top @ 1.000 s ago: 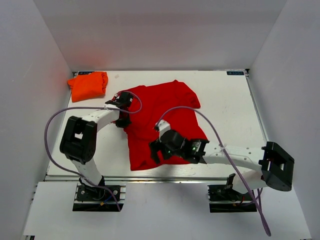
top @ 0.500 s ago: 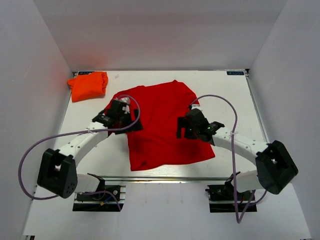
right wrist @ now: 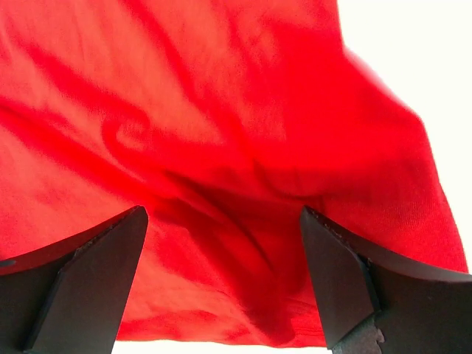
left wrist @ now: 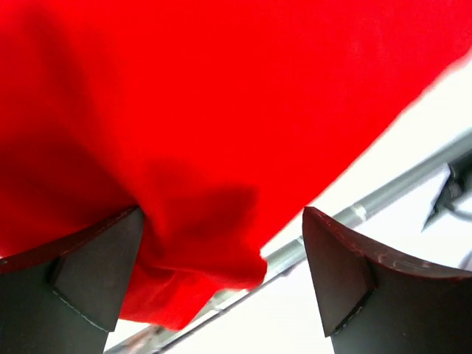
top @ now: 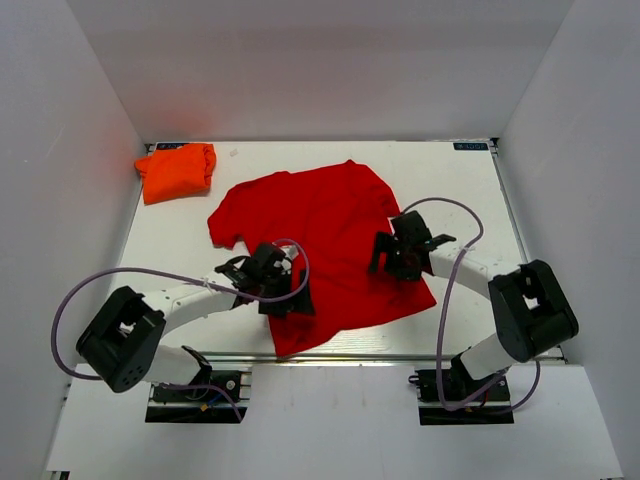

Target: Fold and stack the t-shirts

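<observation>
Top view: we see the left arm with its elbow swung out low to the left and its forearm running right, low over the table (top: 460,190). The left gripper (top: 290,297) sits on the near-left hem of the red t-shirt (top: 320,215). The right arm is folded, elbow at the near right, forearm pointing left. The right gripper (top: 383,256) is down on the shirt's right side. The red shirt lies spread out and rumpled, and it runs between the two grippers and beyond both. The orange t-shirt (top: 177,170) lies folded in the far-left corner, well apart from both sets of fingers. We can't read either finger gap from up here.

Left wrist: the left fingers (left wrist: 92,276) are spread wide and clamp nothing. Red cloth fills most of the gap and most of the view ahead of the tips, with a dark fold bunched against the left finger. The hem ends just inside the right finger. Past it we see white table and a metal rail (left wrist: 369,206).

Right wrist: the right fingers (right wrist: 88,284) are also spread wide, nothing pinched. Wrinkled red cloth spans the gap and ahead. Its edge shows just below the tips, and bare table lies outside the right finger.
</observation>
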